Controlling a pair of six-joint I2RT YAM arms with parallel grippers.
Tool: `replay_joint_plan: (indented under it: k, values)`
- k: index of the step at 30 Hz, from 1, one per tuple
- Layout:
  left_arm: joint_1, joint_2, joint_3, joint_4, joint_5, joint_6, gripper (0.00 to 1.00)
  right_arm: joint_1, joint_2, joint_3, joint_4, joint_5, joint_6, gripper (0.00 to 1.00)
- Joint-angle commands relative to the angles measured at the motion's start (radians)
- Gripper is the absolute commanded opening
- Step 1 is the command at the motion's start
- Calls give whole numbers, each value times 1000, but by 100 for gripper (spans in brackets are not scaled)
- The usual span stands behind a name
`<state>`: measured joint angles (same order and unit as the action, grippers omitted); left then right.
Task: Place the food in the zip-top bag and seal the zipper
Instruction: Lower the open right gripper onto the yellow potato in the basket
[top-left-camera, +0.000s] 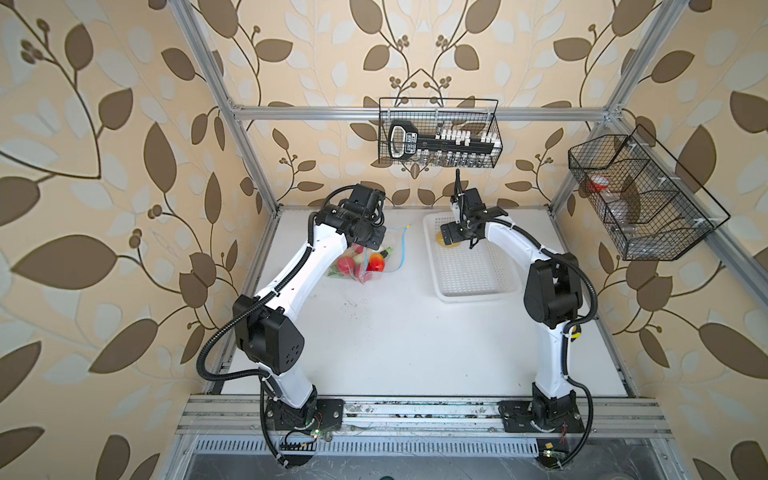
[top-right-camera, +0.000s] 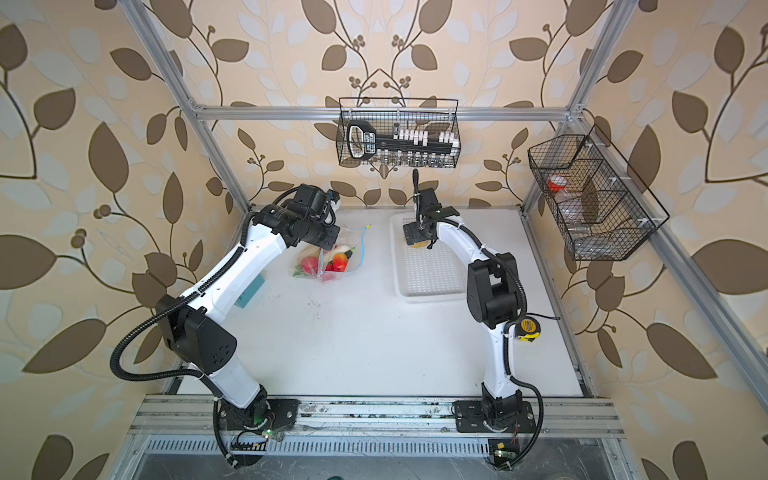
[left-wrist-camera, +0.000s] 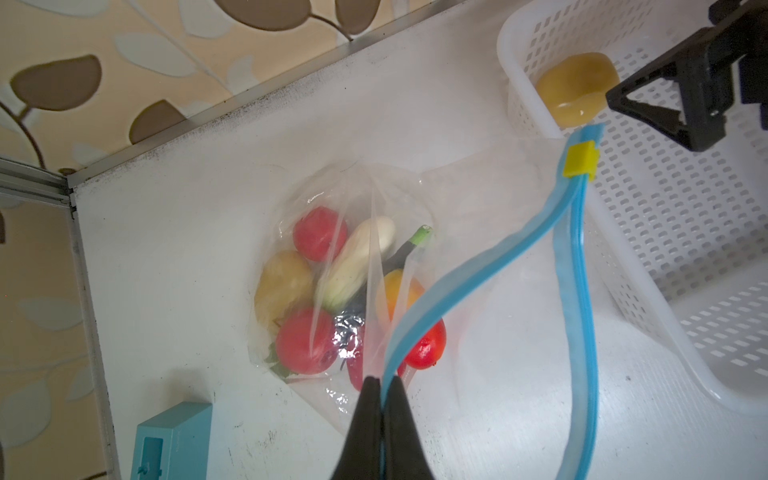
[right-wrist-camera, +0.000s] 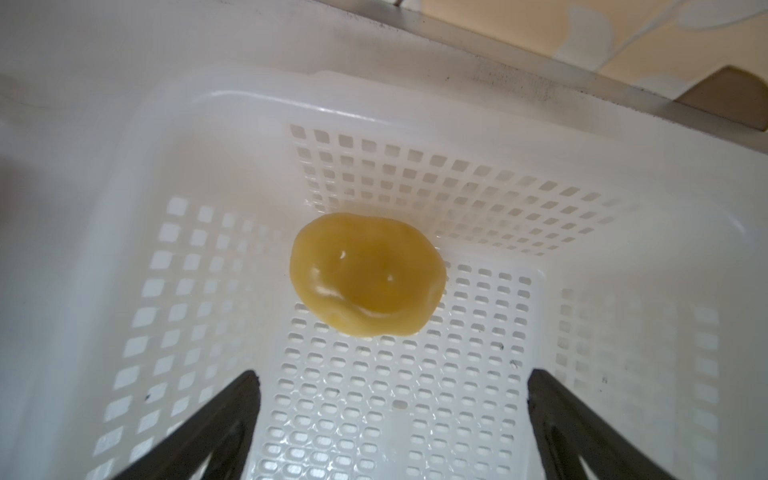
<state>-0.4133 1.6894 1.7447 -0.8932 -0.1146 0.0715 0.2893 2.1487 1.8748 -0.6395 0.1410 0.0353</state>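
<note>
**Zip-top bag.** The zip-top bag (top-left-camera: 376, 272) (top-right-camera: 305, 253) (left-wrist-camera: 365, 195) lies on the table (top-left-camera: 395, 340) (top-right-camera: 353, 340) at the far left. Its mouth edge is on the right side, facing the white basket (top-left-camera: 473, 296) (top-right-camera: 428, 296) (left-wrist-camera: 685, 208) (right-wrist-camera: 199, 270).

**Zipper.** The zipper (top-left-camera: 402, 249) (top-right-camera: 362, 249) (left-wrist-camera: 478, 266) runs roughly near to far. Its yellow slider (top-left-camera: 409, 227) (top-right-camera: 368, 227) (left-wrist-camera: 581, 158) sits at the far end. The two blue lips join at the slider and bow apart toward the near end, so the mouth is open.

**Left gripper.** The left gripper (left-wrist-camera: 382, 380) has its jaws closed, pinching one lip of the zipper around its middle. That lip is raised above the bagged food.

**Food in the bag.**
- The contents are two red tomatoes (left-wrist-camera: 320, 232) (left-wrist-camera: 305, 340), a potato (left-wrist-camera: 282, 286), a cabbage (left-wrist-camera: 357, 262), an eggplant (left-wrist-camera: 401, 255), a mango (left-wrist-camera: 397, 291) and one more red piece (left-wrist-camera: 428, 345).
- The cabbage and the eggplant lie side by side with their long axes parallel.
- The green stem of the eggplant points right, toward the zipper.

**Basket.** The basket stands at the far right of the table, only a small gap from the bag's mouth, with its long axis near to far. A second potato (top-left-camera: 441, 242) (top-right-camera: 417, 245) (left-wrist-camera: 575, 89) (right-wrist-camera: 368, 274) lies on the basket floor in the far left corner. It is a flattened oval, and the scene direction of its long axis cannot be told.

**Right gripper.** The right gripper (right-wrist-camera: 392, 374) hangs over this potato, pointing down. Its jaws are spread wide, with nothing between them and no contact with the potato.
</note>
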Motion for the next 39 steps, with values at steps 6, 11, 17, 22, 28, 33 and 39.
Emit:
replay_joint_plan:
  k: [6,11,17,22,28,33,39]
  values:
    - [-7,-8,11,2,-9,-1,0,-15,98,98,-17,-53,-16,100]
    - [-7,-13,3,8,-9,1,0,-15,152,143,-26,-70,-22,100]
    - [-7,-11,5,7,-13,1,0,-16,192,171,-34,-82,-35,100]
    - [-7,-5,10,5,-16,2,0,-16,229,228,-54,-98,-38,100]
    - [-7,-1,10,5,-19,3,0,-16,299,320,-94,-84,-36,100]
    - [-7,4,13,4,-23,4,0,-16,329,354,-112,-110,-29,100]
    - [-7,1,11,4,-29,5,0,-16,329,338,-111,-128,-11,100]
